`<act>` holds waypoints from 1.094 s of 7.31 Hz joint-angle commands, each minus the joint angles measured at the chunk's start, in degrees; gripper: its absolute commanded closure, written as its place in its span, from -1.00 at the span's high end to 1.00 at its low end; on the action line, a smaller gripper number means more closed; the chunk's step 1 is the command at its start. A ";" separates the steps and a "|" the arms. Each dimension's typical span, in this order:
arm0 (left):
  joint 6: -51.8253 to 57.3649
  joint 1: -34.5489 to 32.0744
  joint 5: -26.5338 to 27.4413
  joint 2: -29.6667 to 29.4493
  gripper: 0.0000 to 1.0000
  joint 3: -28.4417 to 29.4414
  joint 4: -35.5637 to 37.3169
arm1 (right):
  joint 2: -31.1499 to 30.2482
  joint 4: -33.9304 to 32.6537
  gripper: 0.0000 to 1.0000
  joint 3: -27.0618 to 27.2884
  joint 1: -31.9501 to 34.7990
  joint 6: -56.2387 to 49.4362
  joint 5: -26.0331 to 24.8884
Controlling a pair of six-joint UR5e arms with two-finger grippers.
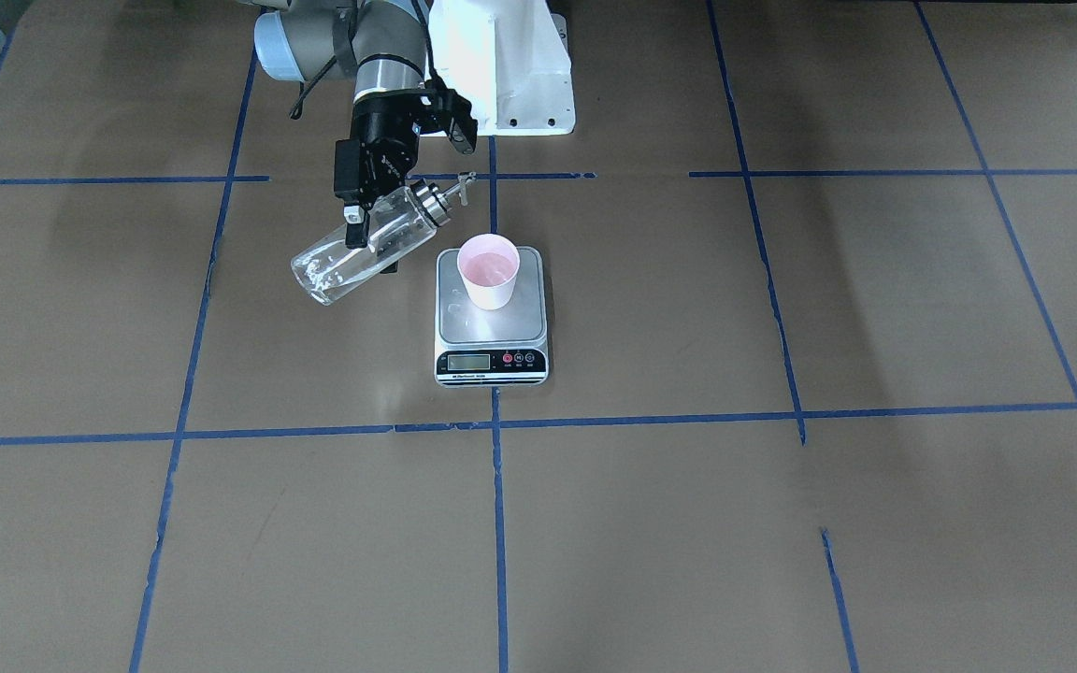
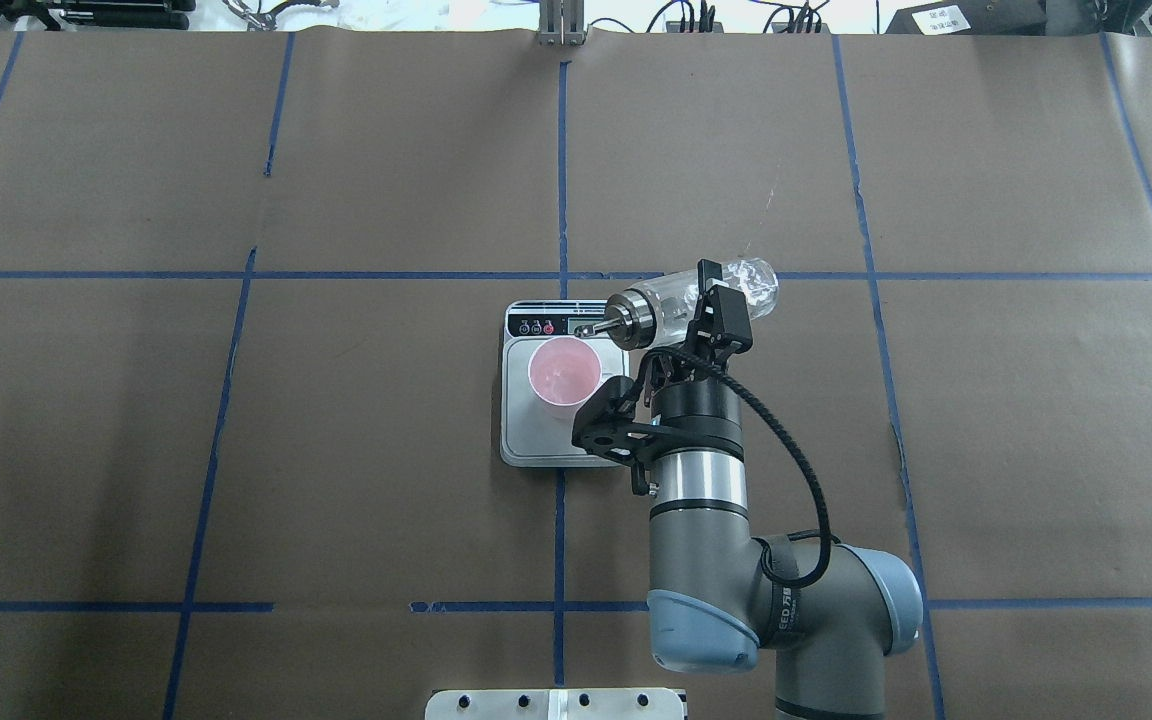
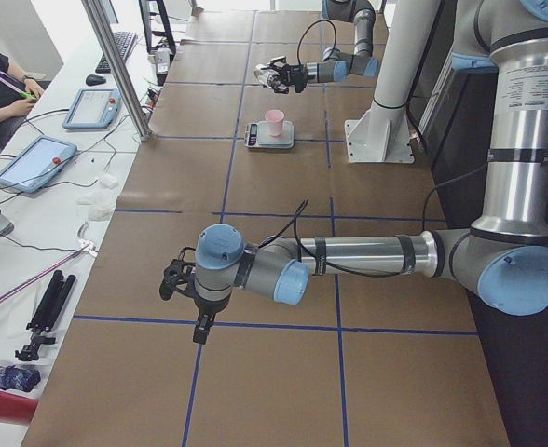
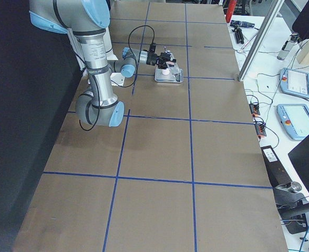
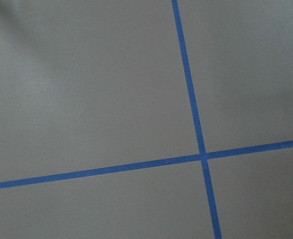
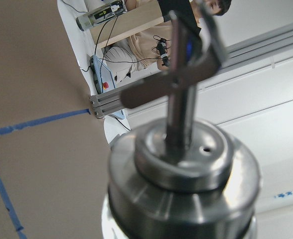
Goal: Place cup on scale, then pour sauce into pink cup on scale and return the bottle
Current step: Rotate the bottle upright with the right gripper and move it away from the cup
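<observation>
The pink cup (image 1: 489, 271) stands upright on the steel platform of the scale (image 1: 490, 322), near the platform's middle. My right gripper (image 1: 372, 234) is shut on the glass bottle (image 1: 342, 262) and holds it tilted almost flat in the air beside the scale. The spout (image 1: 461, 190) points towards the cup. From overhead the bottle (image 2: 681, 297) lies across the gripper (image 2: 718, 315) and the spout tip is by the rim of the cup (image 2: 563, 370). The bottle looks nearly empty, with droplets inside. My left gripper (image 3: 183, 282) hangs low over the table far from the scale; I cannot tell whether it is open or shut.
The white arm pedestal (image 1: 501, 65) stands just behind the scale. Blue tape lines (image 1: 498, 523) mark a grid on the brown table. The left wrist view shows only table and tape (image 5: 199, 144). Desks with tablets (image 3: 32, 163) line the operators' side.
</observation>
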 commanded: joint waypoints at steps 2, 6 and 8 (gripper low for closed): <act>0.00 0.00 0.00 -0.09 1.00 -0.18 0.03 | -0.24 0.73 -1.00 3.65 1.43 18.59 4.38; -0.09 -0.09 -0.09 -0.70 1.00 -0.44 0.03 | -7.69 0.73 -1.00 6.29 7.66 34.67 15.08; -0.09 -0.09 -0.09 -0.44 1.00 -1.67 0.03 | -11.39 0.73 -1.00 8.48 11.62 48.84 22.73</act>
